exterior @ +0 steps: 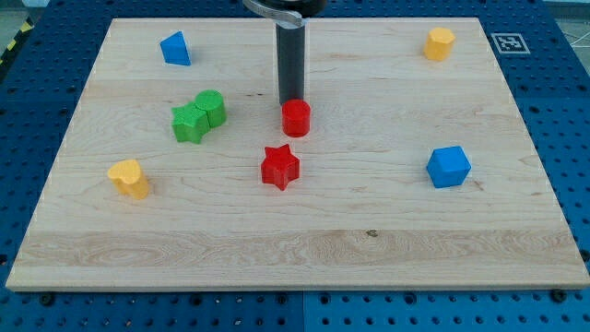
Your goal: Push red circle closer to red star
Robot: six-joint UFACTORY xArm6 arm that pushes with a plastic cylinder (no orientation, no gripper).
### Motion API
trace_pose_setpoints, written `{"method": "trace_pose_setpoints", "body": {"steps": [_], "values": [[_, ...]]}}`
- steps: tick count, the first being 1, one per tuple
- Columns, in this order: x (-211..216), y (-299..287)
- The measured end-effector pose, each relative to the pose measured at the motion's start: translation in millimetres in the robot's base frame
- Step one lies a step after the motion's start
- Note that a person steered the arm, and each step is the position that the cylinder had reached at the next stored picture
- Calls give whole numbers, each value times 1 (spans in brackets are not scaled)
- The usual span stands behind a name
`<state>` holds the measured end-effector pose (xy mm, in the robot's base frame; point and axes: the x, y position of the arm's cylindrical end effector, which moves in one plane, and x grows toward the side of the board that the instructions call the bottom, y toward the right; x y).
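Note:
The red circle (296, 118) stands near the board's middle. The red star (280, 167) lies just below it and slightly to the view's left, with a small gap between them. My tip (291, 100) is at the red circle's upper edge, touching or nearly touching it on the side away from the star. The dark rod rises straight up from there to the view's top.
A green star (190, 123) and green circle (212, 108) touch at the left. A blue block (175, 49) is top left, a yellow block (440, 43) top right, a blue cube (449, 167) right, a yellow block (129, 178) lower left. The wooden board (295, 249) has blue surround.

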<state>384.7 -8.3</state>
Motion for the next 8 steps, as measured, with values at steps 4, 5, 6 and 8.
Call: {"method": "trace_pose_setpoints", "body": {"steps": [4,5,6,8], "values": [[30,6],[33,22],[54,28],[69,28]]}}
